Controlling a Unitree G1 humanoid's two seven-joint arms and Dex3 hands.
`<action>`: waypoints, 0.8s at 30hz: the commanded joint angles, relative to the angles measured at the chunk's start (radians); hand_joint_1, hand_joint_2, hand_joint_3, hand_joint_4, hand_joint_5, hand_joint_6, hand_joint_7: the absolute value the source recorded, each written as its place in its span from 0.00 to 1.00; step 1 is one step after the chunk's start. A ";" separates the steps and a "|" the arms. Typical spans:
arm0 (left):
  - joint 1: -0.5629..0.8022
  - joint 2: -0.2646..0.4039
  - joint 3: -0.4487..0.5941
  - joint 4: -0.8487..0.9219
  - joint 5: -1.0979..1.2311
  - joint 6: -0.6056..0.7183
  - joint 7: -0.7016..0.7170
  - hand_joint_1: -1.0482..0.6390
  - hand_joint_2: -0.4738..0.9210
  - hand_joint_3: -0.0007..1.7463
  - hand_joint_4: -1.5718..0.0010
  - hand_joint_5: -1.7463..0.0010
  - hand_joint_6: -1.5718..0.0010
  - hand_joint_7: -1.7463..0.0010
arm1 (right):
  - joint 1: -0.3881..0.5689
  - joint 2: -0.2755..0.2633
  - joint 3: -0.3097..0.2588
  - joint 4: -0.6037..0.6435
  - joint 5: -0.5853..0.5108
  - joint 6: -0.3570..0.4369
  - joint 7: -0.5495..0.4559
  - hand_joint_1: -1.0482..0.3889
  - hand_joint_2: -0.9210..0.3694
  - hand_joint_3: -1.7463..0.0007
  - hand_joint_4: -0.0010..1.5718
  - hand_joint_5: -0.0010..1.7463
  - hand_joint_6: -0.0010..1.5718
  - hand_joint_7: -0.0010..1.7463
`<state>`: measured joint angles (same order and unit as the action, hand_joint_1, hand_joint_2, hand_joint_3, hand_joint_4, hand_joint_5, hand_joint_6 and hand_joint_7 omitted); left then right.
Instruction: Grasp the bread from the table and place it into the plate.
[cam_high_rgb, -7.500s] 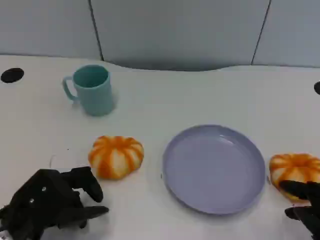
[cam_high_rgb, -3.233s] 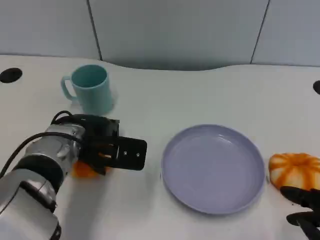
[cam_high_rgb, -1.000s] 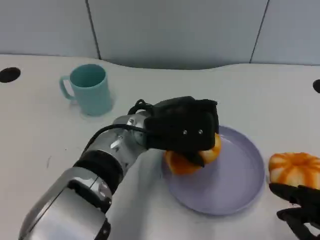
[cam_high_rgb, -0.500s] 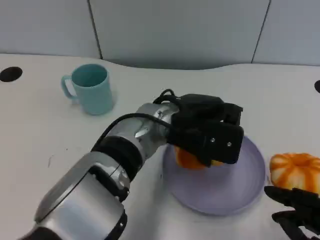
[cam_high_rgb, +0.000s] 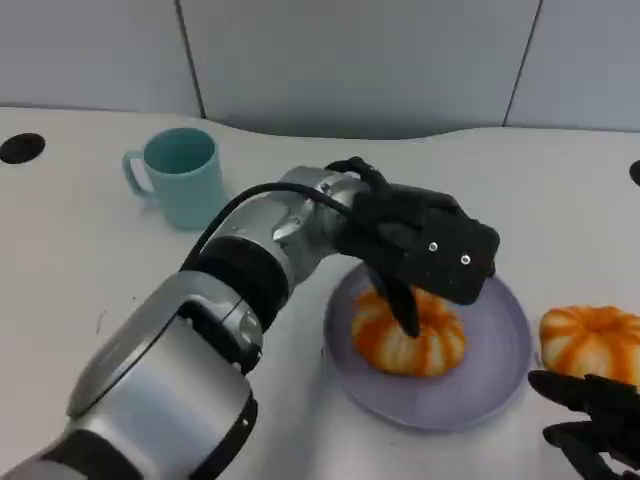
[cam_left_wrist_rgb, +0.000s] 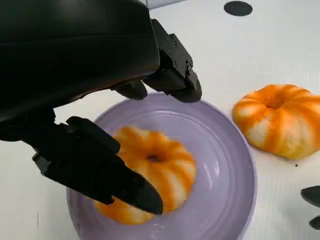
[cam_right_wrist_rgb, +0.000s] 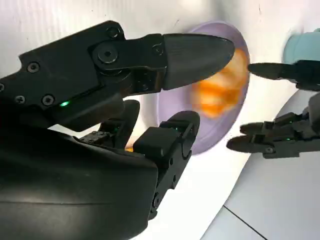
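An orange-and-white striped bread lies in the lilac plate at the table's middle. My left hand hovers just above it with fingers spread, one finger hanging in front of the bread. The left wrist view confirms this: the bread sits in the plate under apart fingers that hold nothing. A second striped bread rests on the table right of the plate. My right hand lies just in front of it, fingers apart and empty.
A teal mug stands at the back left of the white table. A black round hole marks the far left edge. My left forearm stretches across the table from the lower left to the plate.
My left hand carried the bread from the table left of the plate over the plate and let it go. The bread now lies flat in the plate. The right hand barely moved.
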<state>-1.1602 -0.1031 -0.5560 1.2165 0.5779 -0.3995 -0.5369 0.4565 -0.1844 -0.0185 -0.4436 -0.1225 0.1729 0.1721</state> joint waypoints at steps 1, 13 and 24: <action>-0.022 0.018 0.017 -0.013 -0.021 0.004 -0.045 0.25 0.89 0.00 0.98 0.85 0.80 1.00 | 0.005 -0.014 -0.009 -0.005 0.007 -0.009 0.004 0.48 0.00 0.78 0.37 0.35 0.44 0.00; 0.011 0.159 0.151 -0.148 -0.191 -0.052 -0.225 0.22 0.93 0.01 0.99 0.89 0.85 0.99 | 0.006 -0.022 -0.029 0.011 0.015 -0.029 0.010 0.47 0.00 0.78 0.38 0.36 0.44 0.01; 0.429 0.343 0.352 -0.474 -0.442 0.001 -0.199 0.35 0.97 0.00 0.98 0.62 0.77 0.99 | 0.011 -0.031 -0.051 0.024 0.033 -0.047 0.022 0.46 0.00 0.78 0.34 0.34 0.44 0.00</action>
<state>-0.8275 0.2132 -0.2448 0.8295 0.1809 -0.4450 -0.7628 0.4670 -0.1987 -0.0557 -0.4294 -0.1057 0.1433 0.1868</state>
